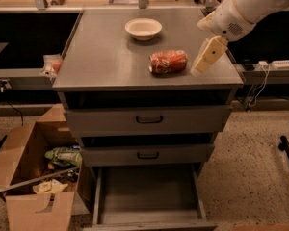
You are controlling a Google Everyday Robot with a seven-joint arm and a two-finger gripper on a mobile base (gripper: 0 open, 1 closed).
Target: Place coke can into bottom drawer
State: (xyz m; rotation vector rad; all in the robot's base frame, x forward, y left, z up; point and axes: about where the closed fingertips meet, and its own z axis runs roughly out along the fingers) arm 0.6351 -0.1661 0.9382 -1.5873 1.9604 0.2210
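The coke can (168, 61) lies on its side on the grey cabinet top (106, 57), right of centre and near the front edge. My gripper (202, 64) hangs from the white arm at the upper right, just right of the can and a little above the top, apart from the can. The bottom drawer (149, 196) is pulled out at the foot of the cabinet and its grey floor is bare.
A white bowl (143, 29) stands behind the can on the cabinet top. Two shut drawer fronts with black handles (149, 120) sit above the open drawer. An open cardboard box (33, 182) with rubbish stands on the floor at left. Cables (262, 76) hang at right.
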